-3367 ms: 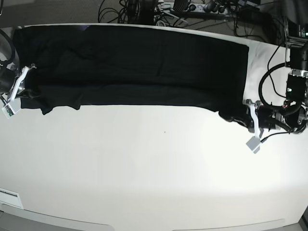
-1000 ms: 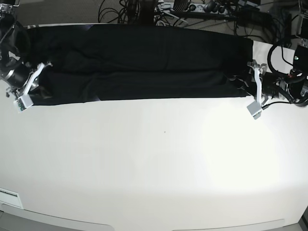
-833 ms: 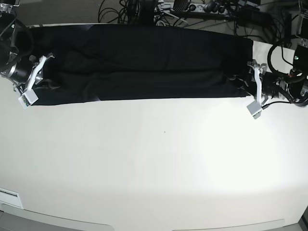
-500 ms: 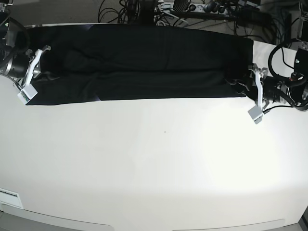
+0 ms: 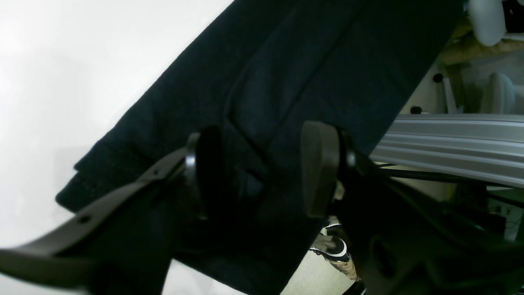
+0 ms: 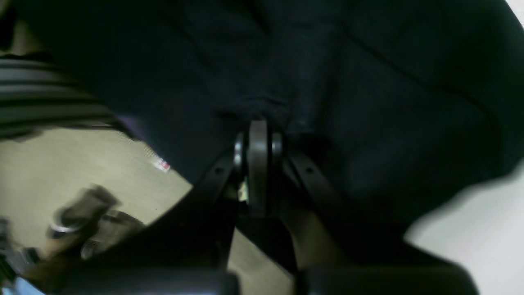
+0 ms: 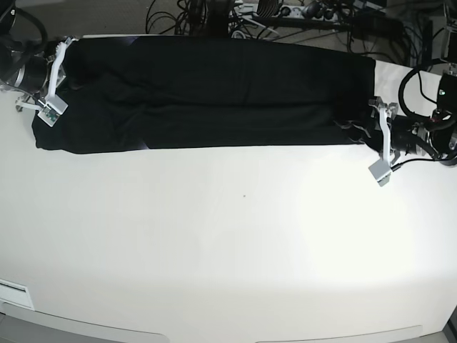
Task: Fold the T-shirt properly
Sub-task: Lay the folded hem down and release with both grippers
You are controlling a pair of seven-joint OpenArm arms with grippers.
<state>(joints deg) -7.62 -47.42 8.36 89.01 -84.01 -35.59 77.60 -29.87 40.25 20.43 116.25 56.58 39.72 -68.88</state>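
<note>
— T-shirt (image 7: 214, 93): long black band across the far side of the tabletop (image 7: 228, 236), long axis running side to side, one arm at each short end.

— Right gripper (image 6: 258, 135): clamped tight on a pinch of cloth at its end of the band. Left gripper (image 5: 262, 168): half open, straddling the hem at the opposite end, gripping nothing.

— So, likely next: that end needing a fresh pinch, cloth lying straight ahead between the pads.
</note>
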